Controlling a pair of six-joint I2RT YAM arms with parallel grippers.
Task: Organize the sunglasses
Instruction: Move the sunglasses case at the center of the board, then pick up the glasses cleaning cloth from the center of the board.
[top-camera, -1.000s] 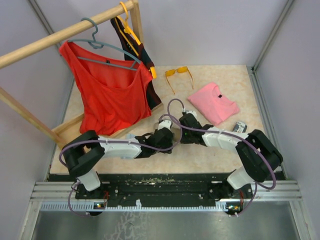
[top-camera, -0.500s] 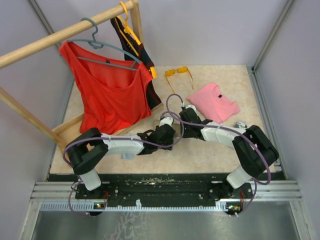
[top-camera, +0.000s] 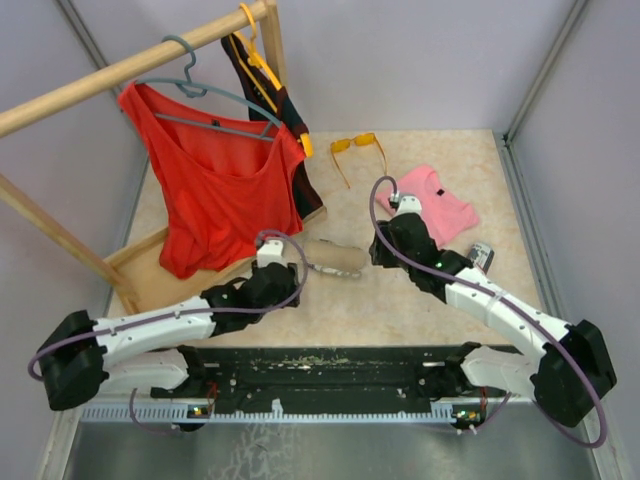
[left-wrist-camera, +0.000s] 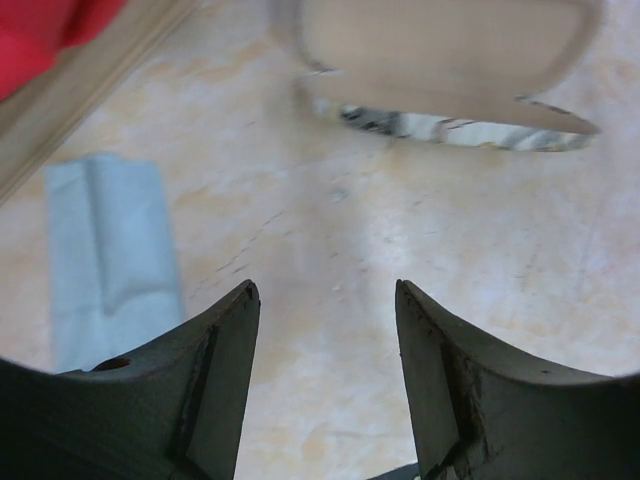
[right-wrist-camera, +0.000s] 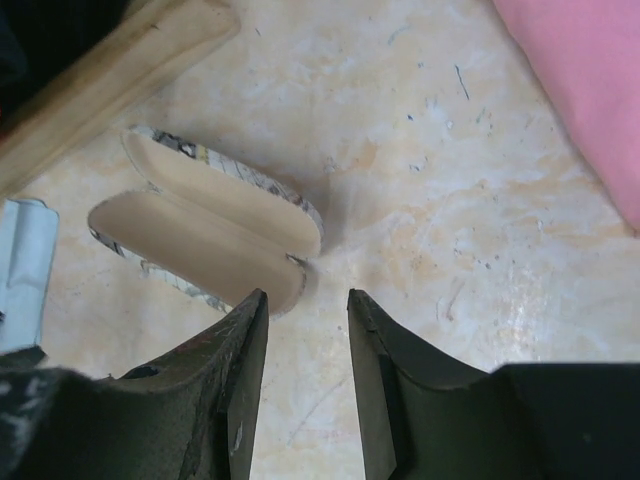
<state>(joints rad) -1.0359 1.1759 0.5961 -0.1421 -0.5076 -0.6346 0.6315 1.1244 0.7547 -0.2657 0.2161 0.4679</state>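
The orange-lensed sunglasses (top-camera: 358, 148) lie unfolded at the back of the table, far from both grippers. The greyish-lilac pair is out of view. A patterned glasses case (top-camera: 333, 258) lies open and empty in the middle; it also shows in the left wrist view (left-wrist-camera: 440, 60) and the right wrist view (right-wrist-camera: 210, 230). My left gripper (top-camera: 296, 271) is open and empty just left of the case (left-wrist-camera: 325, 300). My right gripper (top-camera: 378, 256) is open and empty just right of the case (right-wrist-camera: 308, 300).
A pink shirt (top-camera: 440, 205) lies folded right of centre, with a second patterned case (top-camera: 481, 255) near it. A wooden clothes rack (top-camera: 140, 62) with a red top (top-camera: 215, 185) fills the left. A light-blue cloth (left-wrist-camera: 115, 255) lies by the rack's base.
Both grippers, close together over the case a second ago, have drawn apart, the left one back and left, the right one up and right. The case now lies open and uncovered.
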